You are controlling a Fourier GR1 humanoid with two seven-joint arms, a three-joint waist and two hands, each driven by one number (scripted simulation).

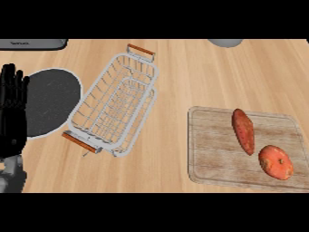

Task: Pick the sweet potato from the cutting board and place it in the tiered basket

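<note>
The sweet potato (243,131), long, tapered and reddish-brown, lies lengthwise on the wooden cutting board (210,158), just beside a rounder orange-red tomato (276,162) at its lower end. The wire tiered basket (117,102) sits well apart to the left. The left hand (4,122) rests at the left edge, fingers straight and upright, holding nothing.

Light wooden counter (204,72) under even light, no shadows.
</note>
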